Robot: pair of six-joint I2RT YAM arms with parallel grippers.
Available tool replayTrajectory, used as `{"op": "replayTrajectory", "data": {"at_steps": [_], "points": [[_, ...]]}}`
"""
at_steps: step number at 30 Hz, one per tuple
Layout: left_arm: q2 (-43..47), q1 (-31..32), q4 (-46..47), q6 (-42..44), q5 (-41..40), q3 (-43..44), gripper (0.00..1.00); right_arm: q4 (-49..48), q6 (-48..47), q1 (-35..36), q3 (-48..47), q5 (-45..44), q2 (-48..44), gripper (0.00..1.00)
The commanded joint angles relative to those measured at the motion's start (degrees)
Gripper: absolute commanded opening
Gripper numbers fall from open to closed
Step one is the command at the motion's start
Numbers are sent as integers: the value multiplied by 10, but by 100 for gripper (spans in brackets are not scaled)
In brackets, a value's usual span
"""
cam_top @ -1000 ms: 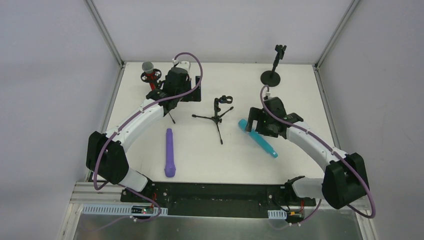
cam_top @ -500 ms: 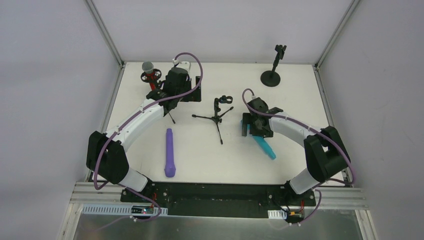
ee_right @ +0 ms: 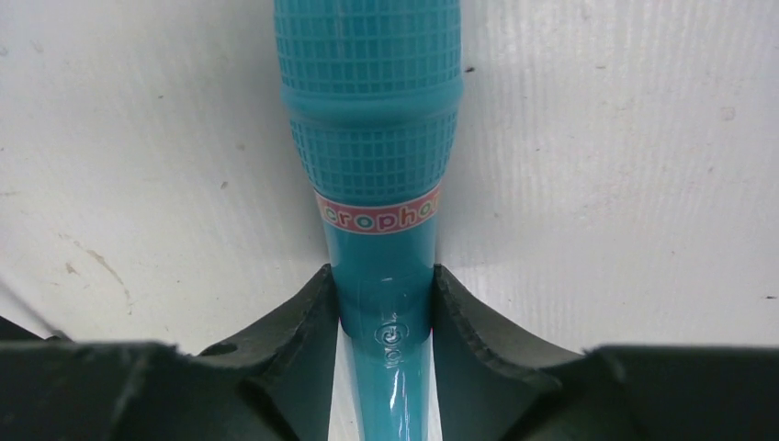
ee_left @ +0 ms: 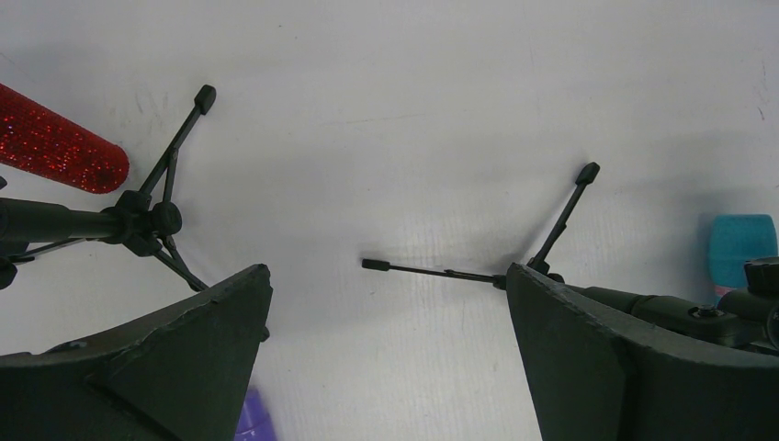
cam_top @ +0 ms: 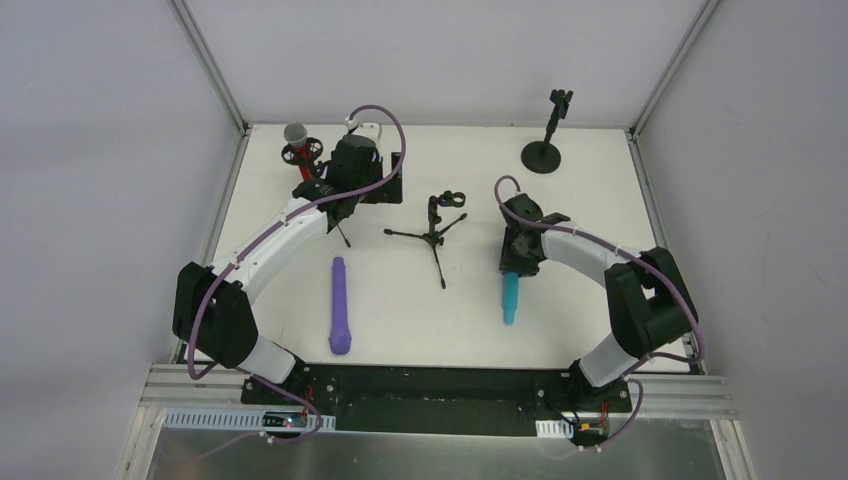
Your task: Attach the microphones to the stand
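Grasp step: my right pincer clamps the cyan microphone; left pincer wide, empty; next I'd lift it to the tripod stand.

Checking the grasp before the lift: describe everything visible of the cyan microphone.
The cyan microphone is glossy cyan plastic: a grid-textured head with a raised ring, a pinkish printed band, then a smooth handle. The right gripper has its jaws shut on the handle below the band. From above, its exposed end points nearward, right of the tripod stand.
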State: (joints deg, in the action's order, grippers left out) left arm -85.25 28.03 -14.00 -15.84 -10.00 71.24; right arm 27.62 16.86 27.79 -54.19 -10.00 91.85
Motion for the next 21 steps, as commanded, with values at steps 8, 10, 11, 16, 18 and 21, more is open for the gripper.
{"op": "replayTrajectory", "data": {"at_steps": [8, 10, 11, 16, 18, 21], "points": [[13, -2, 13, 3, -4, -2, 99, 11, 16, -28, 15, 21, -60, 71], [13, -2, 13, 4, -5, -2, 99, 12, 7, -28, 10, 11, -61, 79], [13, -2, 13, 3, -4, -2, 99, 14, 4, -29, 7, 4, -60, 79], [10, -2, 13, 4, -5, -2, 99, 19, -15, -29, -16, -10, -29, 77], [9, -2, 13, 5, -6, -2, 99, 20, -19, -29, -26, -14, -10, 76], [6, -2, 13, 5, -8, -2, 99, 20, -25, -31, -41, -9, 16, 73]]}}
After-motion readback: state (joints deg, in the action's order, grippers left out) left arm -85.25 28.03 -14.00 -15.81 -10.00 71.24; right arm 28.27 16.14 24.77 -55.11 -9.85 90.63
